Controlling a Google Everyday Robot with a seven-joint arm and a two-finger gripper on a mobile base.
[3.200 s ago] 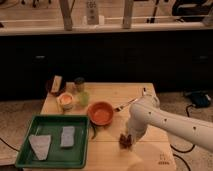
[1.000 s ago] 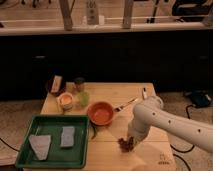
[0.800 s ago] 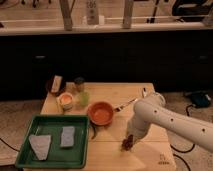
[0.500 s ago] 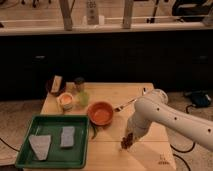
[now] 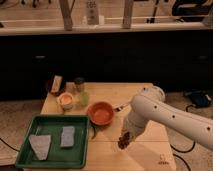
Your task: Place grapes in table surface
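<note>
The grapes (image 5: 123,141), a small dark reddish-brown bunch, are above the front middle of the light tan table surface (image 5: 150,150), right of the green tray. They hang above the wood. My gripper (image 5: 125,136) points down directly over the grapes and holds them in its closed fingers. The white arm (image 5: 165,117) reaches in from the right.
An orange bowl (image 5: 101,113) stands just left of and behind the gripper. A green tray (image 5: 24,150) with two pale cloth pieces fills the front left. A small cup (image 5: 66,101), a green jar (image 5: 80,92) and a dark object (image 5: 55,85) stand at the back left.
The arm's elbow has shifted a little right and up. The gripper tip and the grapes have risen higher above the table.
</note>
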